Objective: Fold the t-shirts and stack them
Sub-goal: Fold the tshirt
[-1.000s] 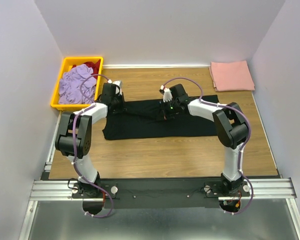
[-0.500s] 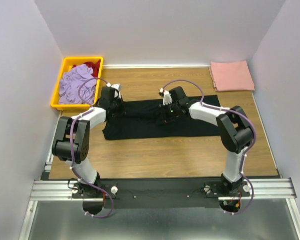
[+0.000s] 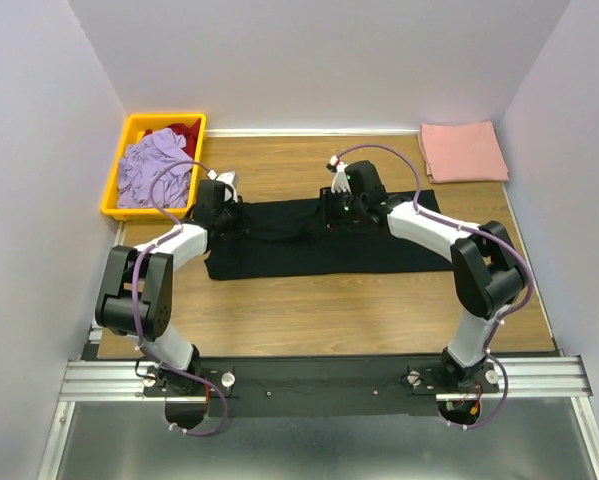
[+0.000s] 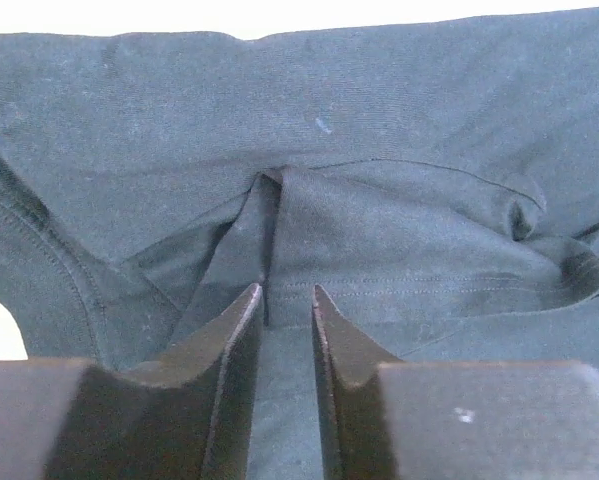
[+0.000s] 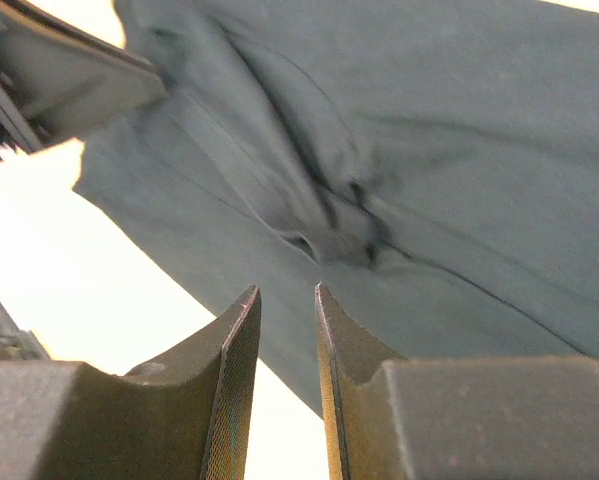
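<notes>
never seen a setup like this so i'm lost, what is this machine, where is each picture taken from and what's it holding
Two robot arms are bolted to the near edge of a wooden table. The wide picture looks down from above and behind: left arm on the left, right arm on the right. Each close-up comes from a wrist camera looking past its own jaws. A black t-shirt lies spread mid-table with both arms reaching onto it. The left jaws are slightly open over the black cloth, holding none of it; whether the right jaws hold any is unclear. A folded salmon-pink t-shirt sits at the far right corner. A yellow bin at far left holds a lavender garment and a red garment.
</notes>
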Robot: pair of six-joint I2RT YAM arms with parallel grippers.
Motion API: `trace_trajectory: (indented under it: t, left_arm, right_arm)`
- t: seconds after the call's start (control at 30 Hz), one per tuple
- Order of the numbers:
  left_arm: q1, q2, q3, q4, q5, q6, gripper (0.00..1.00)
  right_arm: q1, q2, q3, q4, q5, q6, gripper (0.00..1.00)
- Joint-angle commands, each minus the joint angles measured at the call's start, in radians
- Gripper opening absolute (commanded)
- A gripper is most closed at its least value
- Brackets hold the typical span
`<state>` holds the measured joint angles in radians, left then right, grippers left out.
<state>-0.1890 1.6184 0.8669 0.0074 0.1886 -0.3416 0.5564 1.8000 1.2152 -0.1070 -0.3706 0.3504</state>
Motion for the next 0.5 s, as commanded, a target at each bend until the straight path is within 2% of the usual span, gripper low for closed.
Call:
trace_trajectory:
  t: [0.0, 0.13, 0.23, 0.33, 0.47]
  left_arm:
    - [0.005, -0.061, -0.015, 0.032, -0.026, -0.007, 0.36]
    - [-0.003, -0.107, -0.019, 0.037, -0.018, -0.025, 0.35]
    - [-0.015, -0.109, -0.008, 0.049, 0.0, -0.046, 0.3]
    - [-0.035, -0.06, 0.014, 0.055, 0.023, -0.068, 0.25]
    - [-0.044, 0.029, 0.029, 0.075, 0.058, -0.115, 0.2]
  right_arm:
    - [0.007, 0.059, 0.065, 0.098, -0.094, 0.117, 0.36]
    - [0.007, 0.11, 0.098, 0.234, -0.217, 0.235, 0.36]
    - [0.007, 0.162, 0.116, 0.332, -0.292, 0.326, 0.36]
    - [0.007, 0.226, 0.106, 0.444, -0.346, 0.409, 0.36]
    - [0.007, 0.301, 0.081, 0.509, -0.375, 0.469, 0.36]
